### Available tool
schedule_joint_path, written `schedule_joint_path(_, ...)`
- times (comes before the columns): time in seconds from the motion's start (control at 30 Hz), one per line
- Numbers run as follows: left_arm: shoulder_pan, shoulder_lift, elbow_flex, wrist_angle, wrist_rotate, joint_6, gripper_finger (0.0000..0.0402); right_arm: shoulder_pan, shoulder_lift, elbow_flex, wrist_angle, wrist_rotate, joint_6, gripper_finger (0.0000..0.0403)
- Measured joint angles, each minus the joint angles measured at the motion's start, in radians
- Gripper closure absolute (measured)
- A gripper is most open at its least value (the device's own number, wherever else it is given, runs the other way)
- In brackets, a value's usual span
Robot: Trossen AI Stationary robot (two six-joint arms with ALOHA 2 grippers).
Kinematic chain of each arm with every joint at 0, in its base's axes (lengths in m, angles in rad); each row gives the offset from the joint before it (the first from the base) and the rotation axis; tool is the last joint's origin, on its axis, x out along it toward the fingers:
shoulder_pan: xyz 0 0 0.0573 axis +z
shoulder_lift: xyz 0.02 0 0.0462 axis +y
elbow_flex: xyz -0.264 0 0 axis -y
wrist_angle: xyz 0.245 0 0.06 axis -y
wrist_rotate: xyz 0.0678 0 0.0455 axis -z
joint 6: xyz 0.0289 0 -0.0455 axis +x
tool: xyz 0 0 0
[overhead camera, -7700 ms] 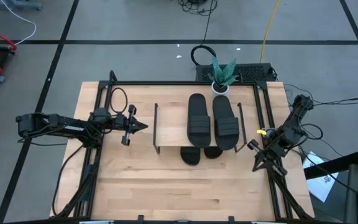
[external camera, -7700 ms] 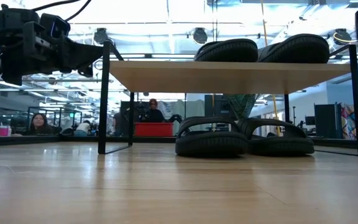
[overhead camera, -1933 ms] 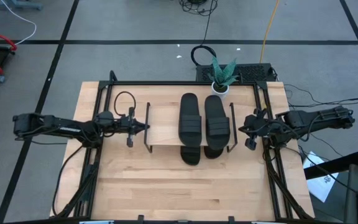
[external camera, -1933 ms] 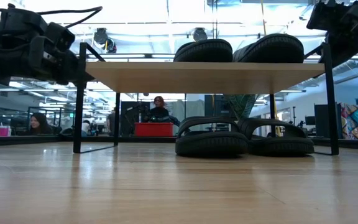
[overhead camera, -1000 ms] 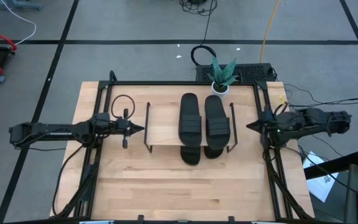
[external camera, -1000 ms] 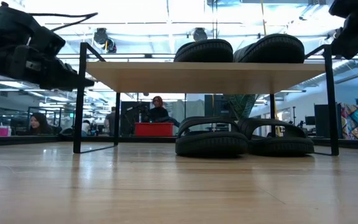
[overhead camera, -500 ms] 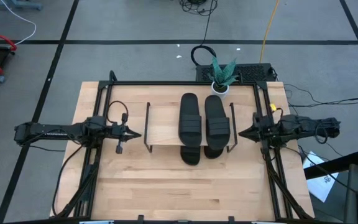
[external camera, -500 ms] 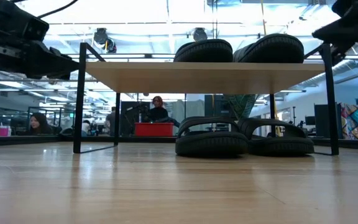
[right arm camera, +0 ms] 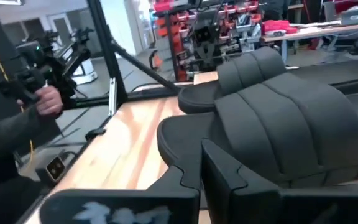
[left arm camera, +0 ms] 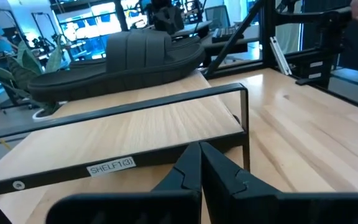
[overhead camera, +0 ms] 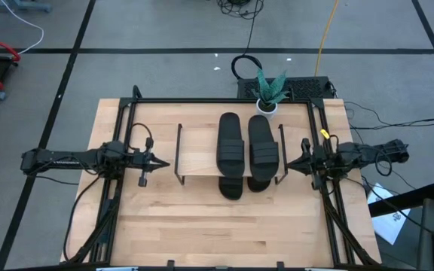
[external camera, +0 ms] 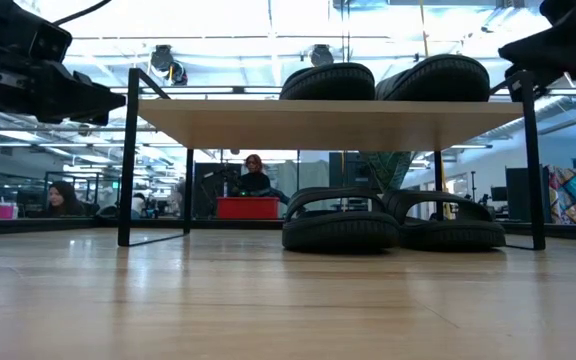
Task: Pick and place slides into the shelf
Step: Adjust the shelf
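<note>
The shelf (overhead camera: 198, 150) stands in the middle of the table. Two black slides (overhead camera: 229, 143) (overhead camera: 264, 147) lie side by side on its top board (external camera: 338, 122). Two more slides (external camera: 340, 225) (external camera: 448, 225) rest on the tabletop under it, their ends sticking out at the near side (overhead camera: 231, 189). My left gripper (overhead camera: 166, 162) is shut, level, just left of the shelf's left wire frame (left arm camera: 246, 112) and apart from it. My right gripper (overhead camera: 288, 166) is shut, level, beside the right wire frame (external camera: 531, 150), higher than the top board, with a top slide (right arm camera: 278, 118) close in front.
A potted plant (overhead camera: 268, 90) stands at the far edge behind the shelf. Black rails (overhead camera: 119, 188) run along the table's left, right and far sides. Bare wood lies in front of the shelf (overhead camera: 224, 226). People (external camera: 253, 175) and a hand (right arm camera: 45, 99) show in the room beyond.
My right gripper has levelled out, moving toward the shelf's right frame and toward the far edge. My left gripper has drawn back slightly from the left frame toward the table's left edge. Both stay shut. The shelf and its top slides have shifted left; the lower slides have kept still.
</note>
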Motion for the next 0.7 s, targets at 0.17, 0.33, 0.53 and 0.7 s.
schedule_joint_path(0.17,0.0,0.0,0.0,0.0,-0.02,0.003,0.0396,0.015,-0.002,-0.014,-0.01,0.046,-0.03,0.0403)
schedule_joint_path(0.33,0.0,0.0,0.0,0.0,-0.023,0.005,0.0396,0.016,-0.016,-0.084,0.07,0.049,-0.096,0.0403)
schedule_joint_path(0.53,0.0,0.0,0.0,-0.001,-0.024,0.0,0.0396,0.016,-0.034,-0.106,0.108,0.046,-0.172,0.0403)
schedule_joint_path(0.7,0.0,0.0,0.0,-0.008,-0.024,0.007,0.0396,0.015,-0.034,-0.106,0.108,0.044,-0.181,0.0403)
